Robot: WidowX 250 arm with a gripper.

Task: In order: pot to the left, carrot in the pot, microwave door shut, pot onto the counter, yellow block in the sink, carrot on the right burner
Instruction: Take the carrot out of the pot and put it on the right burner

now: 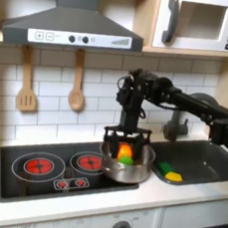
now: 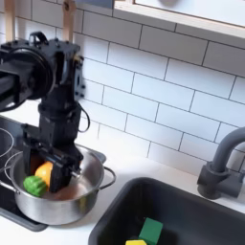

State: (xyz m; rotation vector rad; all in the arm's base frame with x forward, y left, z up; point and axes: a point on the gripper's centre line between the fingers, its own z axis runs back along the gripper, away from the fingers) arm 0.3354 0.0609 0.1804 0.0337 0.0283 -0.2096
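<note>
The steel pot sits at the cooktop's right edge, partly over the cream counter. Inside it lies the carrot, its green tip low against the pot wall. My gripper reaches down into the pot, open, with a finger on each side of the carrot. The yellow block lies in the dark sink beside a flat green piece. Up top, the microwave door looks shut.
The black cooktop has two red burners. Two wooden utensils hang on the tiled wall under the range hood. The dark faucet stands behind the sink.
</note>
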